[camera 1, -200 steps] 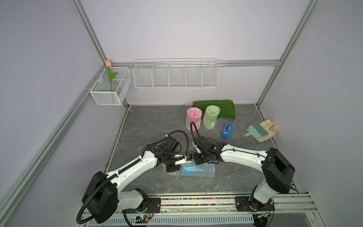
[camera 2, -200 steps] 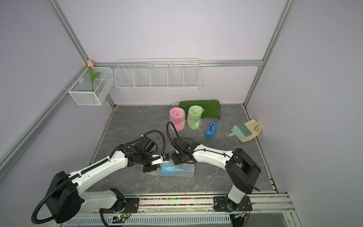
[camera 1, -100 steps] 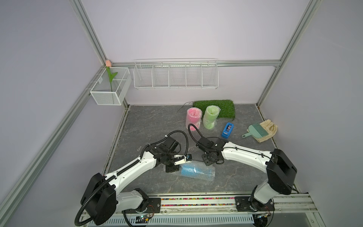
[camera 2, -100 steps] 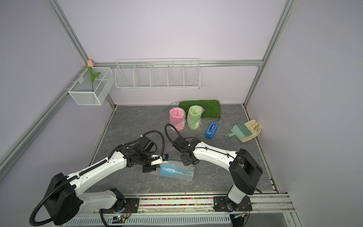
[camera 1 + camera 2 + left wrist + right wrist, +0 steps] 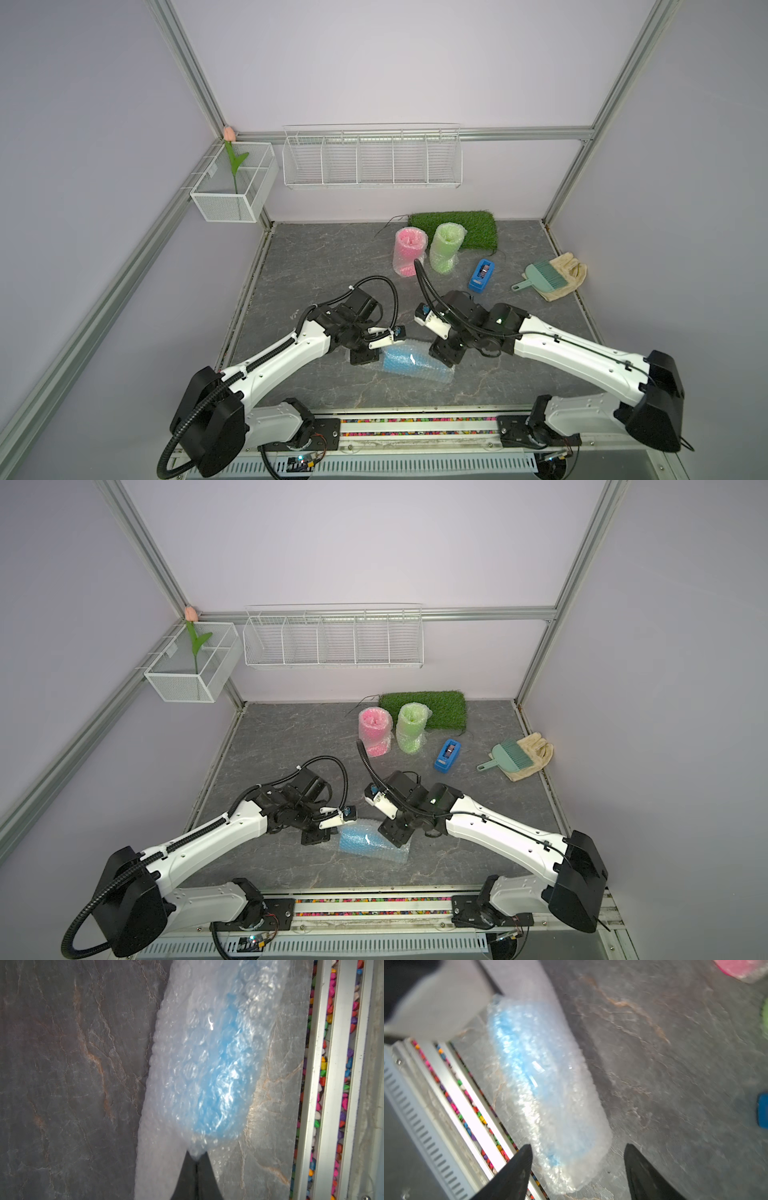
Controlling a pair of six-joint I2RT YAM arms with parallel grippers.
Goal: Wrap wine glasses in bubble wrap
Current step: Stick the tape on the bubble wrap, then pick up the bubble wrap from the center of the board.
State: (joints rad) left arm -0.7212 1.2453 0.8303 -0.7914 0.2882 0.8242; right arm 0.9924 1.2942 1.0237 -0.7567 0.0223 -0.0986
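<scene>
The blue goblet (image 5: 405, 362) is seen lying on its side on the desk (image 5: 324, 266), rolled in bubble wrap (image 5: 436, 374). At one end of the goblet the wrap is pinched by the left jaws, which are shut on it. At its other end the right jaws, closed a second ago, are now spread apart with nothing gripped, so the roll is judged nearly finished. Well beyond the goblet, the pink goblet (image 5: 409, 251) and green goblet (image 5: 445, 247) are seen standing wrapped.
</scene>
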